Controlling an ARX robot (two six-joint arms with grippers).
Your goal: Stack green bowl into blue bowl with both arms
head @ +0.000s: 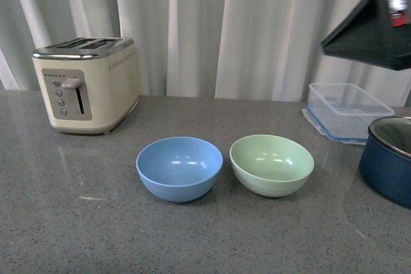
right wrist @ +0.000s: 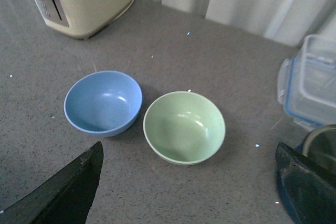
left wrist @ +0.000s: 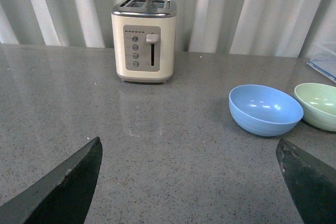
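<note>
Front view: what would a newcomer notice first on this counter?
Two empty pastel bowls sit side by side on the grey counter, the blue bowl left of the green bowl. A cream toaster stands behind them to the left, and a dark navy pot sits at the right edge.

Grey speckled countertop [head: 96,235] with toaster [head: 87,85], blue bowl [head: 179,168], green bowl [head: 271,165], clear container [head: 347,110], navy pot [head: 388,165].

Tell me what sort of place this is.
Probably a staged kitchen counter: a cream toaster, a lidded navy pot and a clear food container sit on a grey speckled countertop. The white curtain backdrop hints at a test set-up, not a home.
</note>
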